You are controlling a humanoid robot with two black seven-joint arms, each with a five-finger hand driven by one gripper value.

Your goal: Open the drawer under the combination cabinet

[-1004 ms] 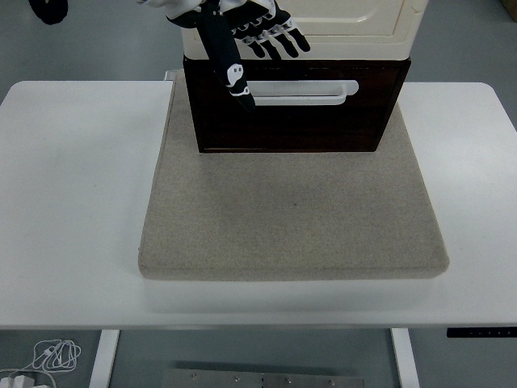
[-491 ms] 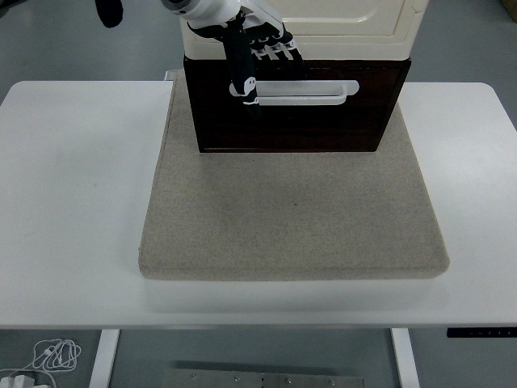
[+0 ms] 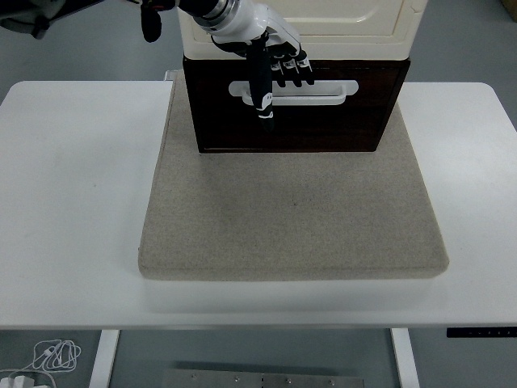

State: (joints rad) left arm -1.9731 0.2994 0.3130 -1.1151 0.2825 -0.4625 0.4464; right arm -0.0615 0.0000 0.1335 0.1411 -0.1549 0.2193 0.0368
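Bare mat [image 3: 295,218] before drawer [image 3: 323,125]; left hand [image 3: 275,69] across handle [image 3: 323,91].

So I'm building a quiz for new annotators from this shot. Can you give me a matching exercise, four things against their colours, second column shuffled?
Things:
1. drawer front
2. drawer handle
3. mat under the cabinet
4. left hand

Colours:
A. beige-grey
B. black with white parts
C. dark brown
D. white

Pairs: 1-C, 2-D, 3-A, 4-B
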